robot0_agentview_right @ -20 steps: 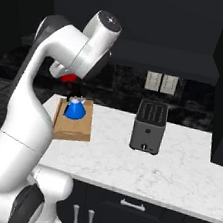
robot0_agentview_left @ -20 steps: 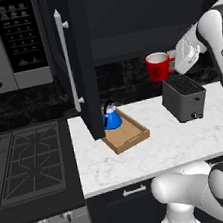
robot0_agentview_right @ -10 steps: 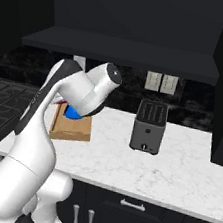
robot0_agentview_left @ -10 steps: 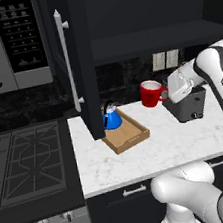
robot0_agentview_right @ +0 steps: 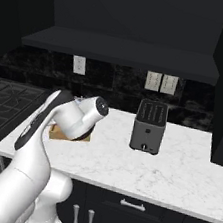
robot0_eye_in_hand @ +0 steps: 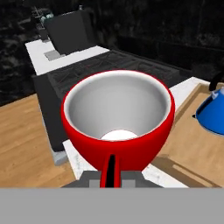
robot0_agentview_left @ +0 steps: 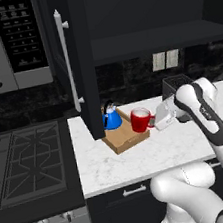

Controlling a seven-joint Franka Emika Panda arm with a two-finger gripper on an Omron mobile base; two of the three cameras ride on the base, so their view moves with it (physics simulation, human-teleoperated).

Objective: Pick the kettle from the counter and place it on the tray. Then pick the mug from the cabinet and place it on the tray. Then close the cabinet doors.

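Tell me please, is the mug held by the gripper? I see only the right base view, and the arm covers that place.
Observer: Yes. In the left base view the gripper is shut on the handle of the mug.
Operator: Where is the mug relative to the tray?
Observer: It is upright at the right end of the tray, with the kettle at the other end. I cannot tell if the mug touches the wood.

Red mug (robot0_agentview_left: 140,120) upright, apparently above tray (robot0_agentview_left: 130,137)
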